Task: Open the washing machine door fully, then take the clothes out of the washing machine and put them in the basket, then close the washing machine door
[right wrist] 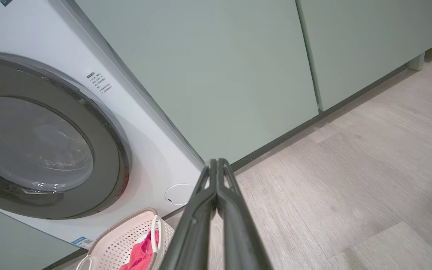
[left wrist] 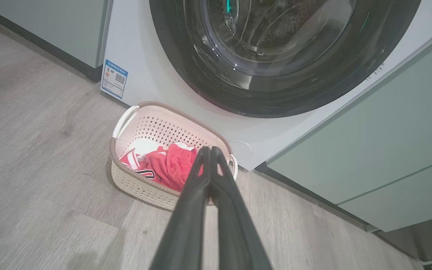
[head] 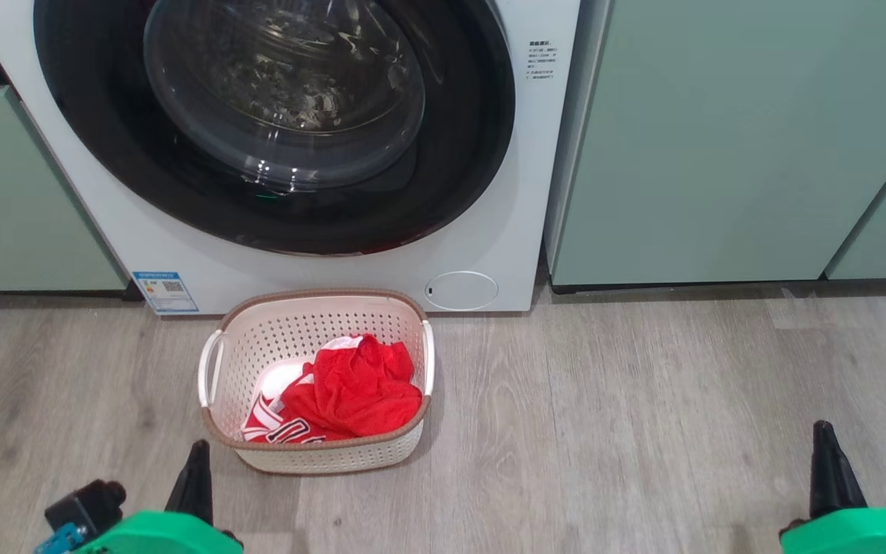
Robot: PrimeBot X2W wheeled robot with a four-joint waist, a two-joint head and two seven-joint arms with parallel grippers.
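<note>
Left fingers [left wrist: 189, 210], right fingers [right wrist: 197, 225] pinched together, empty; head view shows clothes [head: 354, 388] in basket [head: 312, 295].

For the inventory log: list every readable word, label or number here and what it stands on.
Nothing reads clearly enough to quote.
Blue label, washing machine lower left front: print and QR code, too small.
Printed note, machine's upper right front: too blurred.
Numerals on the clothes in the basket: folded, unreadable.
</note>
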